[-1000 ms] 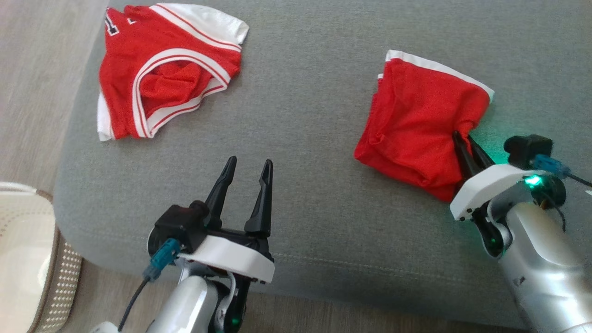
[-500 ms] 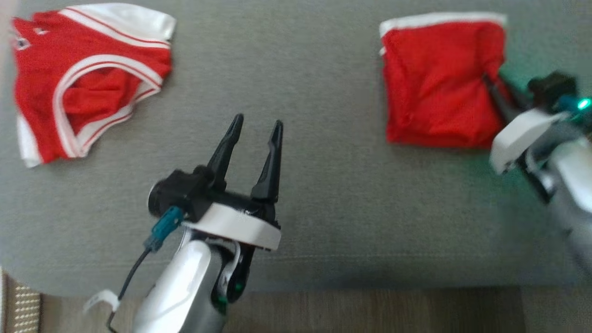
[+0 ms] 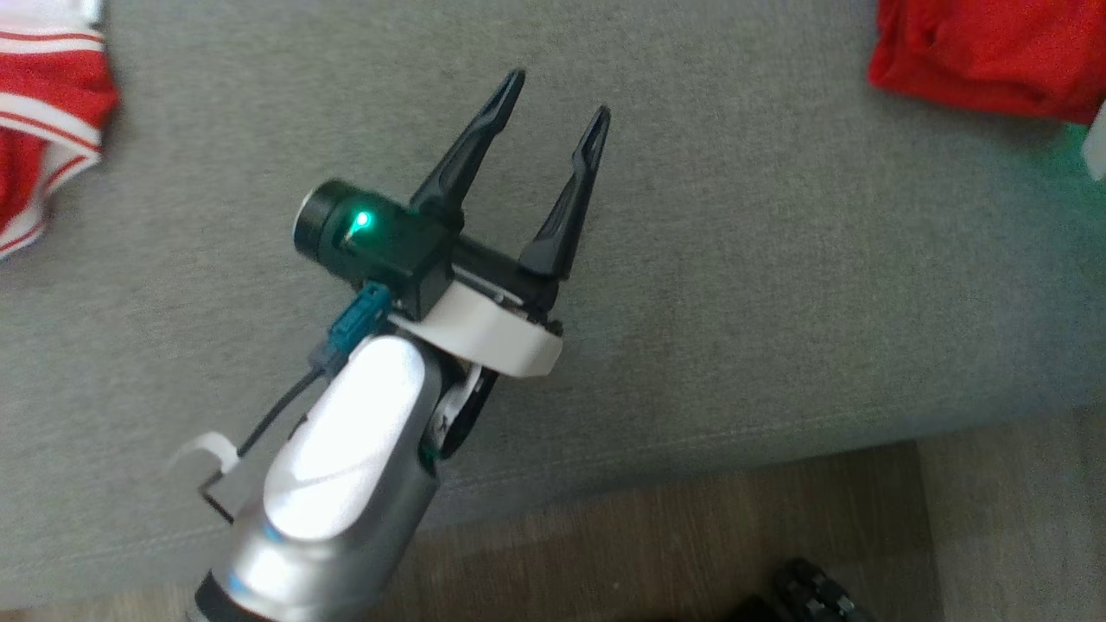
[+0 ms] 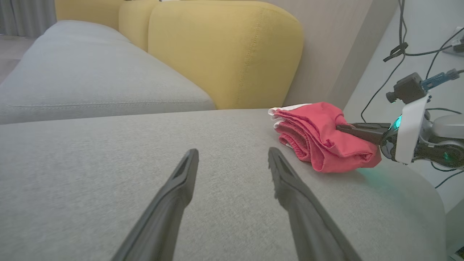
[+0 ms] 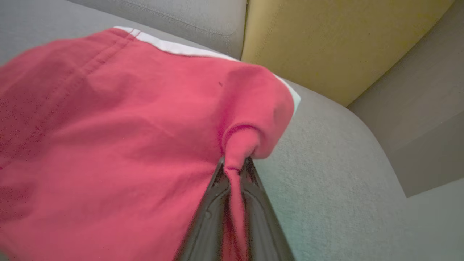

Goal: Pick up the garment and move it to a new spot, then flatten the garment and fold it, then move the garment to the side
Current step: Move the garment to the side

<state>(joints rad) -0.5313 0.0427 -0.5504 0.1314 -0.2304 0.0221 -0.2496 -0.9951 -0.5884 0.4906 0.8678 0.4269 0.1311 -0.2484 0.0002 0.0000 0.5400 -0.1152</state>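
Your right gripper (image 5: 235,163) is clamped on a pinch of red cloth. Both dark fingers (image 5: 208,214) press together, with a bunched fold of the garment (image 5: 108,127) squeezed between them at the tips. In the left wrist view those fingers run nearly level and enter the garment from the side nearest the seat's end.

The garment is a folded red bundle with a white trim band along its far edge. It rests on the grey sofa seat (image 4: 108,174), close to the seat's rounded end and just in front of the yellow back cushion (image 4: 224,50). In the head view it sits at the upper right corner, cut off by the frame edge, with a green glow on the seat beside it.

Your left gripper (image 3: 560,95) holds nothing. Its two fingers stand wide apart over bare seat near the front edge, well apart from the garment. The tips are held above the seat. A green light shows on the camera housing at its wrist.

Further out, a second red-and-white garment (image 3: 43,130) lies at the left edge of the head view, well apart from both grippers. Wood-look floor (image 3: 691,518) runs below the seat's front edge. Dark cables (image 4: 398,47) hang on the pale wall behind the right arm.
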